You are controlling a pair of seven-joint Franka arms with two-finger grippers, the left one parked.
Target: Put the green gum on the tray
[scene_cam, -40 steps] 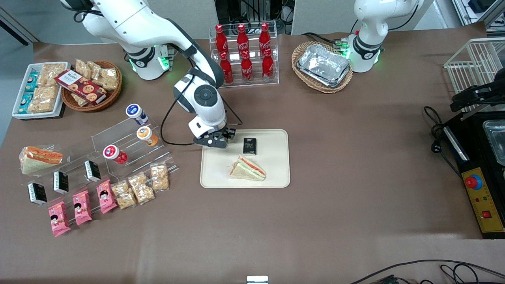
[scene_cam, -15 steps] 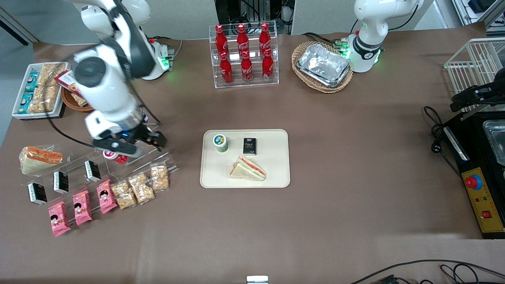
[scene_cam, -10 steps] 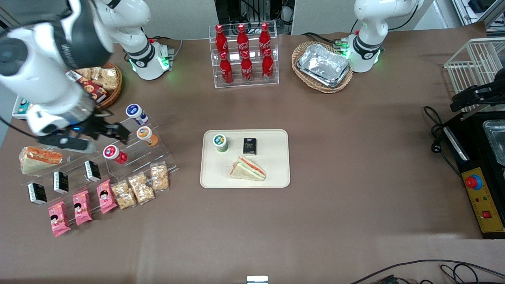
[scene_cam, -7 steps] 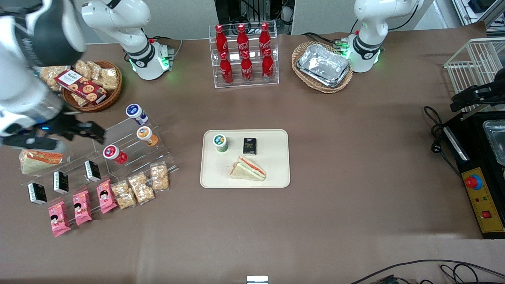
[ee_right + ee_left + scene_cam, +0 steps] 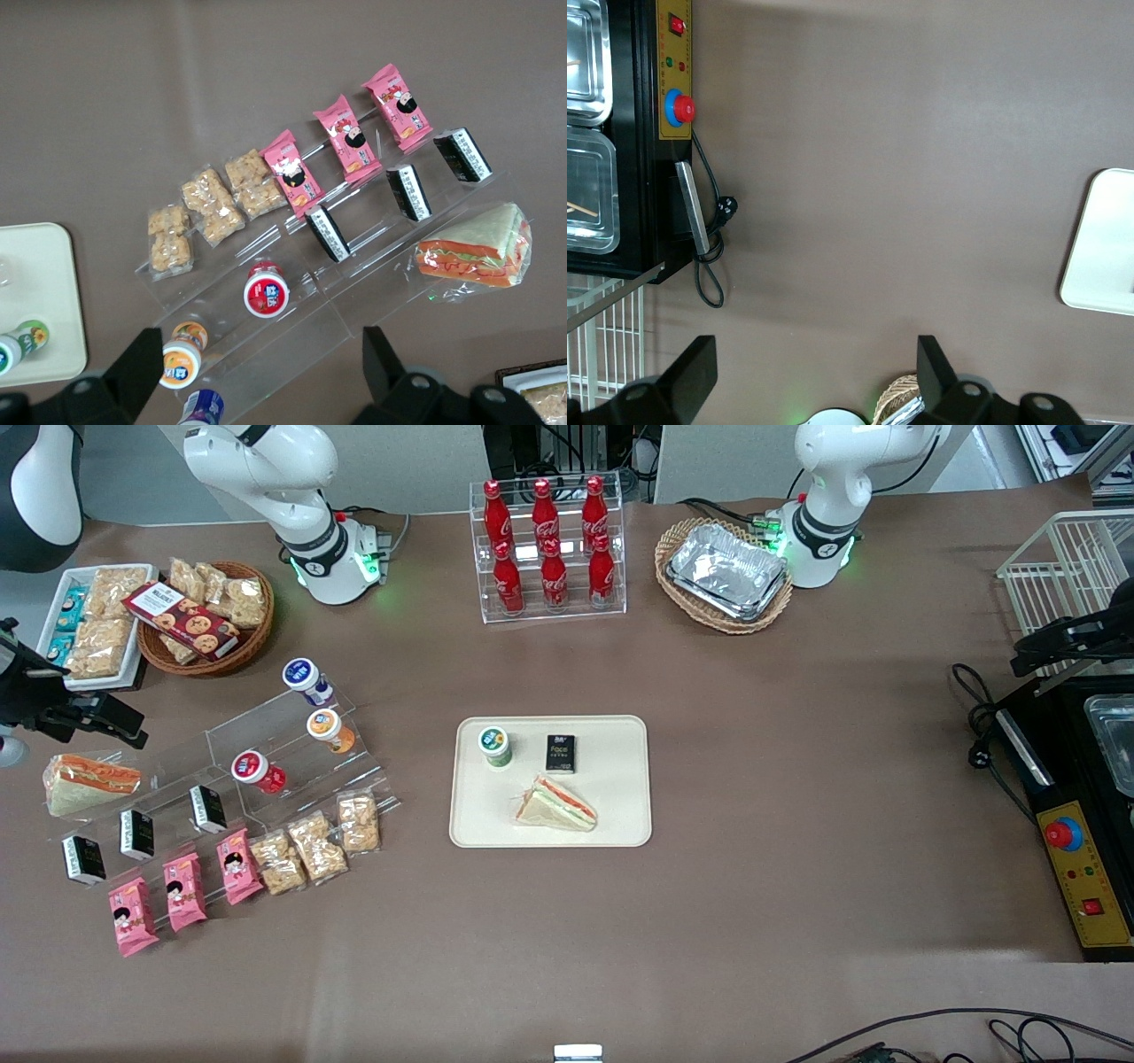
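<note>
Moved: your gripper (image 5: 89,722) has swung away from the tray (image 5: 620,815) toward the working arm's end of the table, and now hangs high at the table's edge, above the wrapped sandwich (image 5: 89,779) on the clear display rack (image 5: 292,731).
Gripper: your fingers (image 5: 142,367) stand wide apart with nothing between them.
Rack: you'll see the blue-capped bottle (image 5: 303,676), orange-capped bottle (image 5: 326,726) and red-capped bottle (image 5: 252,769) stepped on it.
Green gum: you have it standing upright on the tray (image 5: 494,744), in the corner nearest the working arm and farthest from the front camera.
Black box: it lies just beside the gum on the tray (image 5: 560,753).
Tray sandwich: it sits nearer the front camera than both (image 5: 556,803).
</note>
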